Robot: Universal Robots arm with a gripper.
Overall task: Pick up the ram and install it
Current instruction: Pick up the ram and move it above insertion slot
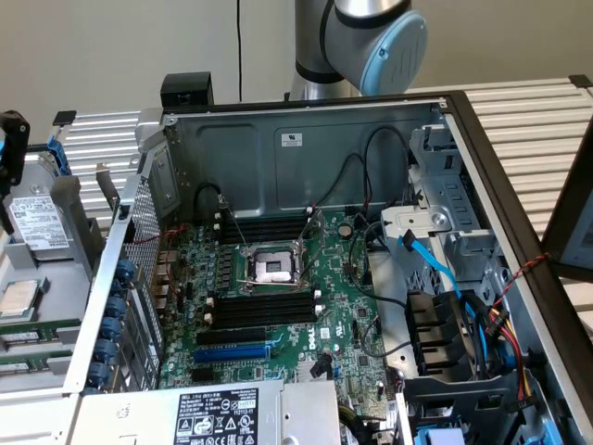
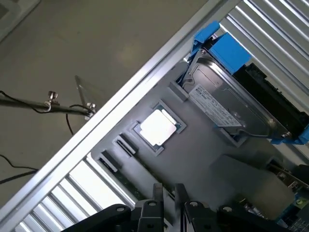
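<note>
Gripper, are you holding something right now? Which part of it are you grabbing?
Nothing is held. The gripper hangs open above the grey tray, and the gap between its fingers is bare.

Dark-green ram (image 1: 37, 326) lying unheld
A long, thin circuit-board stick, it lies lengthwise just beside the square silver processor chip (image 1: 18, 295), parallel to that chip's edge.

The arm (image 1: 389, 46) shows at about twelve o'clock in the exterior view as a silver joint with a pale blue cap, its tube rising out of frame. In the wrist view the gripper (image 2: 168, 189) hangs with its two dark fingers (image 2: 158, 195) upright and slightly parted (empty between), carried on black linkages.
</note>
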